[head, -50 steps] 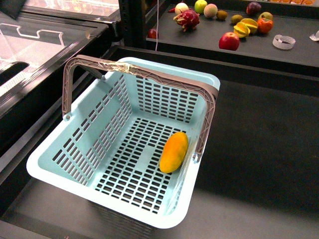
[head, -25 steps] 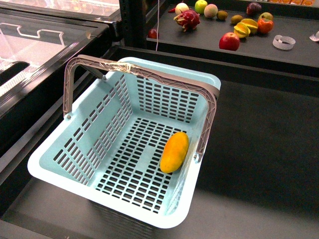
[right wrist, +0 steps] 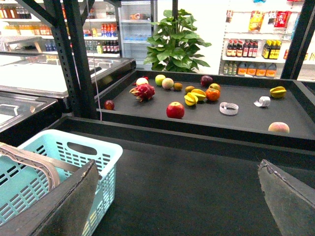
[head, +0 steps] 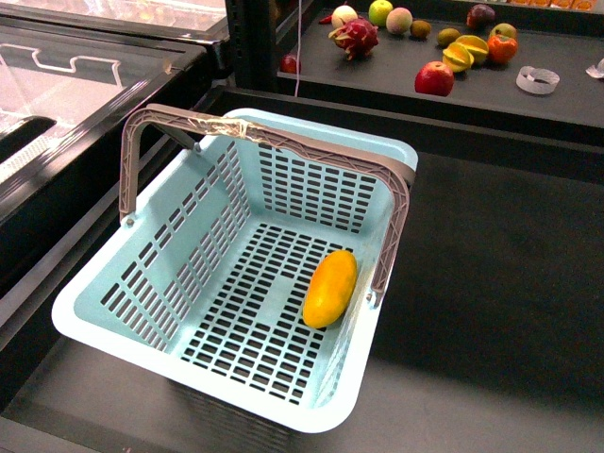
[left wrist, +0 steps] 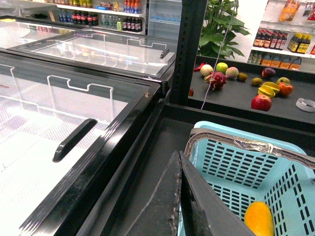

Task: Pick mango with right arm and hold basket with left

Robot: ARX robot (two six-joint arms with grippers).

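On the dark matte bench (head: 491, 283) in the front view sits the basket (head: 203, 274), pale-blue smooth plastic with rows of rectangular slots in its walls and floor and a rounded rim; its grey-brown latticed handles (head: 274, 142) stand raised together across the top, a strip of clear tape wrapped around them. Lying on the slotted floor against the right-hand wall is the mango (head: 330, 288), an elongated oval with smooth yellow-orange skin. Neither arm shows in this view. Beyond the basket a raised dark shelf (head: 396, 80) carries loose fruit, among them a red apple (head: 434, 78) and a spiky pink dragon fruit (head: 354, 38); to the left runs a glass-lidded freezer (head: 85, 75). From the left wrist view, the left gripper (left wrist: 180, 206) shows two black fingers pressed together into a wedge, closed on nothing, just outside the basket's near wall (left wrist: 231, 167), with the mango (left wrist: 259, 220) visible inside. From the right wrist view, the right gripper (right wrist: 179, 206) has its two worn black fingers (right wrist: 59, 206) spread wide apart and empty, above bare bench beside the basket's corner (right wrist: 98, 157), with the fruit shelf (right wrist: 197, 115) ahead.
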